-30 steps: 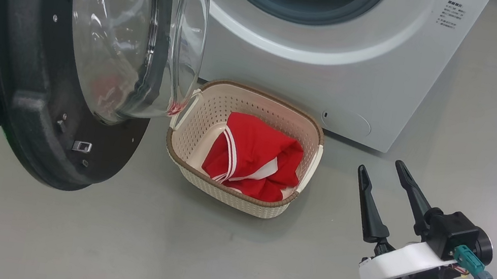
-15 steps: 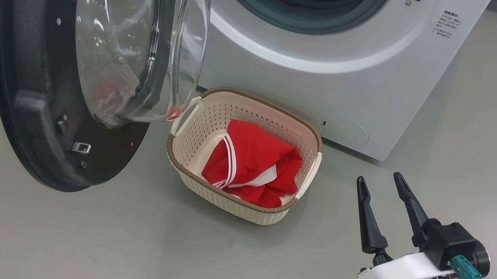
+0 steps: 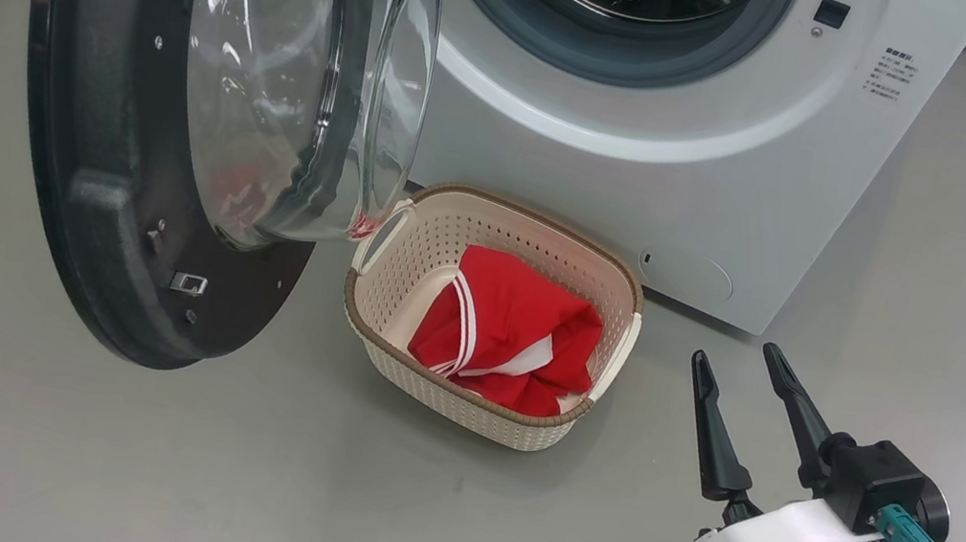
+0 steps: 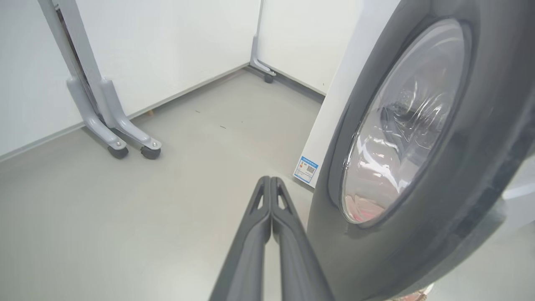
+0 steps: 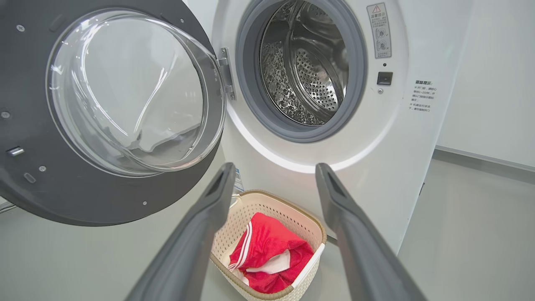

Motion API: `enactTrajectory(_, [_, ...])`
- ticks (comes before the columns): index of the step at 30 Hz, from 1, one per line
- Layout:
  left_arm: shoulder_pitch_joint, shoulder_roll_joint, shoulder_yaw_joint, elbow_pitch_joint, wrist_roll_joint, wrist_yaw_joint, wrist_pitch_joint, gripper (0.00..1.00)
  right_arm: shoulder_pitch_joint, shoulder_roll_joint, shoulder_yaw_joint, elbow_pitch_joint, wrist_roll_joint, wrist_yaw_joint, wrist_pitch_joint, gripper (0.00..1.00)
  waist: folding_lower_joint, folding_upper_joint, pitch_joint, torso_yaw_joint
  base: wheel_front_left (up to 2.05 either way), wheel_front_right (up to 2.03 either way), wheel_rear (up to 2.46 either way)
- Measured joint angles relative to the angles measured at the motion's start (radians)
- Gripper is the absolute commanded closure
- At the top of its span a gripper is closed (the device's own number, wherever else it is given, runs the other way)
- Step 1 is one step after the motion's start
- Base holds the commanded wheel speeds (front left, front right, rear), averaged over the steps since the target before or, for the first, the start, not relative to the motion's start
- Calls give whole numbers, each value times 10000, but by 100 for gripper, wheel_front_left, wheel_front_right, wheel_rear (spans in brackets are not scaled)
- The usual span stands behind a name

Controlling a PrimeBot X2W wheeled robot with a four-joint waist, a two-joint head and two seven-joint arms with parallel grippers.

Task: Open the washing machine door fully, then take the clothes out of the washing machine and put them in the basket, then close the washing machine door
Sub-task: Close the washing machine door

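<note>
**Our left gripper [image 4: 271, 179] sits at the door's outer face, fingers pressed together**

We see the washing machine door [image 3: 76, 148] swung wide to the left on its hinge, its glass bowl [image 3: 280, 84] facing the room. The left gripper's two fingers lie flat against each other, holding nothing, just beside the door's dark outer rim. We cannot tell whether they touch it. We judge that they will open again before swinging the door shut.

The clothes [image 3: 521, 335] lie bunched in the basket [image 3: 463, 399], and the drum [image 5: 309, 75] looks empty, so we take unloading as done and closing as the step left.

The basket stands on the floor [image 3: 125, 447] right in front of the washing machine [image 3: 648, 210], near the porthole. We suppose it was set there for a short drop. In the head view its left handle lies just under the edge of the bowl.

Our right gripper [image 3: 735, 353] is spread wide and empty, low and well to the right, which we read as keeping clear of the door's path.
</note>
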Motion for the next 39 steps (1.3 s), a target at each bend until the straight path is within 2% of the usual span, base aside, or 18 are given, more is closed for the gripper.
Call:
enactTrajectory(9, [852,-245,-272,-286,1248,-2,-2661,100,41,13,-12,-13,0,0,0,0,0,0,-27,60,0,0,0])
enactTrajectory(17, [1485,-690,-403,29,1714,-29,-4188,100,44,25,-12,-17,0,0,0,0,0,0,-45,62,0,0,0])
enactTrajectory(18, [1531,-717,-454,81,1781,-29,-4341,21,45,25,-12,-19,0,0,0,0,0,0,-43,57,0,0,0])
enactTrajectory(19, [1590,-717,-502,105,1918,-29,-4523,0,45,27,-12,-23,0,0,0,0,0,0,-40,52,0,0,0])
enactTrajectory(31, [1755,-746,-732,512,2389,-29,-5701,0,48,50,-12,-48,0,0,0,0,0,0,17,-8,0,0,0])
enactTrajectory(39, [1765,-788,-884,777,2466,-29,-5902,0,49,59,-13,-56,0,0,0,0,0,0,24,-22,0,0,0])
